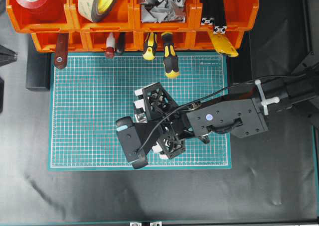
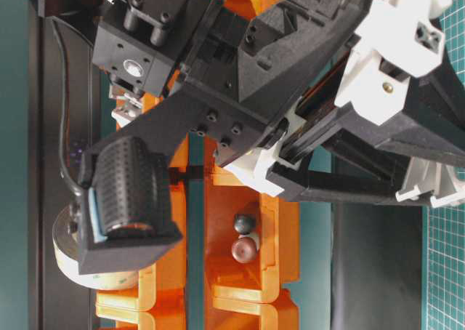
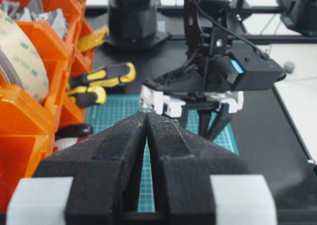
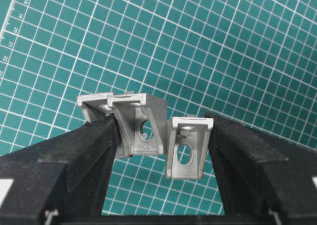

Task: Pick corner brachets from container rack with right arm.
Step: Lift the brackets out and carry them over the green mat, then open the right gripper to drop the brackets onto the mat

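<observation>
Here your right claw is clamped on a cluster of corner brachets; in the right wrist view you see three silver-grey pieces wedged side by side between the two black fingers, held above the green mat rather than resting on it; the right-hand bracket sits against the right finger, the other two overlap against the left one. From overhead, the right arm reaches in from the right edge, and its claw hangs over the middle of the mat, well apart from the container rack along the far side of the table; more brackets lie heaped in the rack's upper tier, third bin from the left, beside a bin with a tape roll; yellow-handled screwdrivers poke out of the lower tier. Your left claw has its fingers pressed together with nothing between them, pointing toward the right arm.
</observation>
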